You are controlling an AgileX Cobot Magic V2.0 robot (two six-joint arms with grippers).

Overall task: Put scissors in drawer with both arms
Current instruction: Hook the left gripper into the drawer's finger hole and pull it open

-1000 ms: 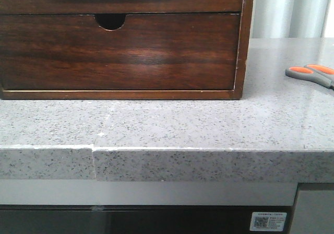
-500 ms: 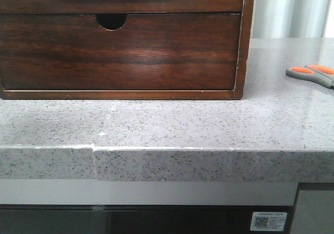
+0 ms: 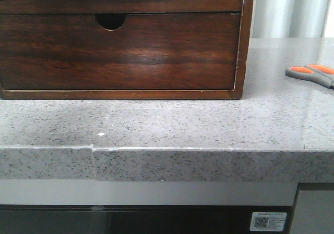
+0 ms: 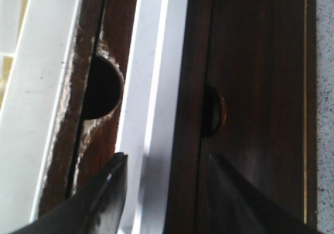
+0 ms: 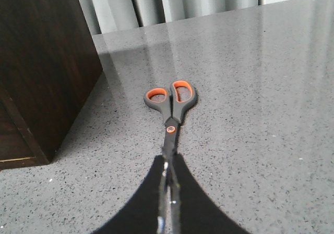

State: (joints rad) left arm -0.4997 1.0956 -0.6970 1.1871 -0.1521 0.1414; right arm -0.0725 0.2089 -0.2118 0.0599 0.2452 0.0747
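Grey counter point(image 3: 209, 124), R hand point(image 5: 168, 202) pinching scissors point(image 5: 171, 102) blades

One scissors point(image 5: 171, 105), one chest point(image 3: 122, 41) with seemingly two drawers point(image 3: 120, 51), one countertop point(image 3: 172, 124).

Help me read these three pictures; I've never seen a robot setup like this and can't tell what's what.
This is a two-armed robot at a speckled grey stone counter. The front picture looks forward over it: a dark-brown glossy wooden chest stands there, with small scissors with grey handles and orange-lined loops lying to the right. The other two pictures come from cameras on the wrists. The left gripper, open, hangs over the chest's wide, shallow upper drawer, which shows a whitish inside. The right gripper has its black fingers closed around the scissors' blades, which lie on the counter.
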